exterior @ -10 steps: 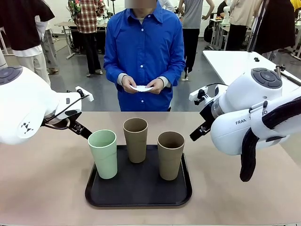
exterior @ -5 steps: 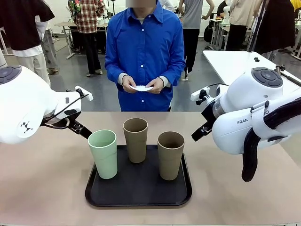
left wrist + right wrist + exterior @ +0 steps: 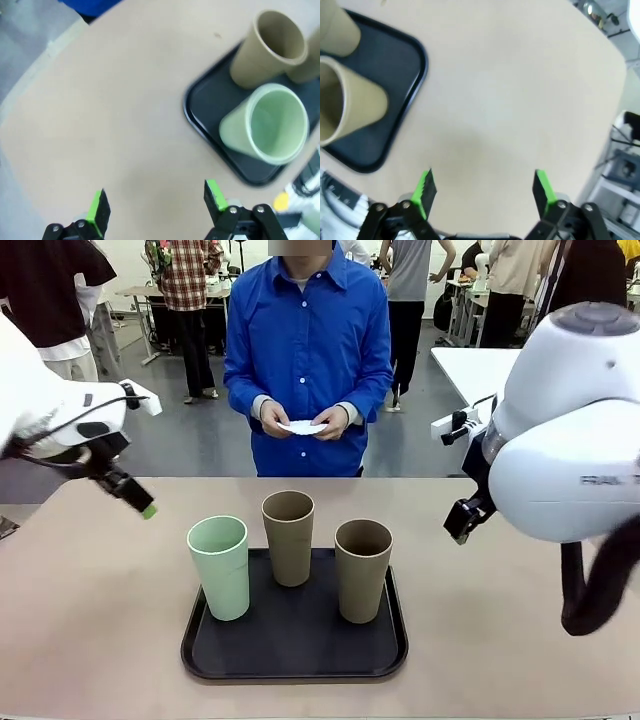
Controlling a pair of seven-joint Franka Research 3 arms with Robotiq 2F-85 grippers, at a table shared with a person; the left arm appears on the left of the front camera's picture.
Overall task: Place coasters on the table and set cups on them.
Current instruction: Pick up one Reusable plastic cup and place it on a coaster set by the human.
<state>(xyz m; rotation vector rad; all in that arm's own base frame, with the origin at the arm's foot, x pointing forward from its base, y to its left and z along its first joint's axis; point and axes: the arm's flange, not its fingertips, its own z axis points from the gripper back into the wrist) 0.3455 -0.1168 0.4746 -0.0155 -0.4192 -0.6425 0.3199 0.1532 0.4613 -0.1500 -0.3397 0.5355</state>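
Three cups (image 3: 288, 537) crowd the tray (image 3: 200, 655) — the left gripper (image 3: 156, 197) and right gripper (image 3: 484, 182) gape empty, so a wide reach could topple a neighbour.

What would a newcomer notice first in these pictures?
A mint green cup and two tan cups stand on a black tray in the middle of the table. Behind them a person in a blue shirt holds a small white paper. Big white robot arms flank the tray, the left hand and right hand both open and empty.
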